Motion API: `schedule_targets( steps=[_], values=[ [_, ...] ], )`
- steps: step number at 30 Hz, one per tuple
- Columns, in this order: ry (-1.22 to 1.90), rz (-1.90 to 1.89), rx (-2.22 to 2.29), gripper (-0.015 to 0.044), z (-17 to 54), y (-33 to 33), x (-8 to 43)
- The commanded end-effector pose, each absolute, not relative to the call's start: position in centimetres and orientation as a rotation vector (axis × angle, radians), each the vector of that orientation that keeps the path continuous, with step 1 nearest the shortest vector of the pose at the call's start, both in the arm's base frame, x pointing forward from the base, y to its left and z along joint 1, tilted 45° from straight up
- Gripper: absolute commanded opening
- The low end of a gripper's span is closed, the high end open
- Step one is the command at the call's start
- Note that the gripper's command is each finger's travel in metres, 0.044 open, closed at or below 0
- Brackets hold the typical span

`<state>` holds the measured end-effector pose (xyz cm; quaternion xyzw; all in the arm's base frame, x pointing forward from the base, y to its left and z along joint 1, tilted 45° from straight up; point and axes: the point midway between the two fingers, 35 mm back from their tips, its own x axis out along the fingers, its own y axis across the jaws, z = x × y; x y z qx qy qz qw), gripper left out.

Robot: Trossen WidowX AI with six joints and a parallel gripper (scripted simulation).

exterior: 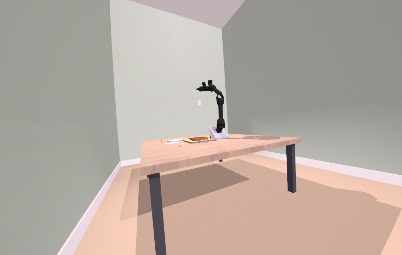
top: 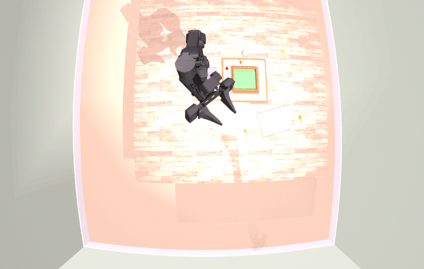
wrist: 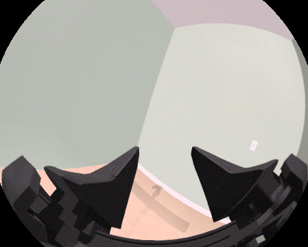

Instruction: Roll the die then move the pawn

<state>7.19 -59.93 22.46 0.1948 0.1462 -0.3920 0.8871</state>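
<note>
My gripper (top: 228, 118) (exterior: 197, 89) (wrist: 166, 150) is open and empty, high above the table, with its fingers pointing roughly level. The red pawn (top: 226, 68) (exterior: 210, 137) stands on the left side of the square board (top: 267, 88). An orange pawn (top: 240, 61) stands on the board's top side in the top view. The tray (top: 258, 80) has a wooden rim and a green floor, which looks empty, in the board's middle. A small white block (top: 243, 53) (exterior: 205, 141), apparently the die, lies just outside the board; its pips are unreadable. The arrows are washed out.
Yellow pawn-like pieces (top: 245, 131) (top: 300, 117) stand beside a flat white rectangle (top: 273, 121). A yellow disc-like piece (top: 282, 51) (exterior: 179, 146) lies beyond the board. A thin white sheet (exterior: 171, 142) also lies on the table. The arm's pale base (exterior: 215, 133) is beside the board.
</note>
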Motion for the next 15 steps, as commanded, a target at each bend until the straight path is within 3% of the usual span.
schedule_targets(
  steps=[1, 15],
  values=[
    [0.352, -0.699, 0.413, 0.0275, 22.2, -57.3, 13.1],
    [0.575, -0.223, 0.421, 0.0275, 19.4, -40.8, 32.1]
  ],
)
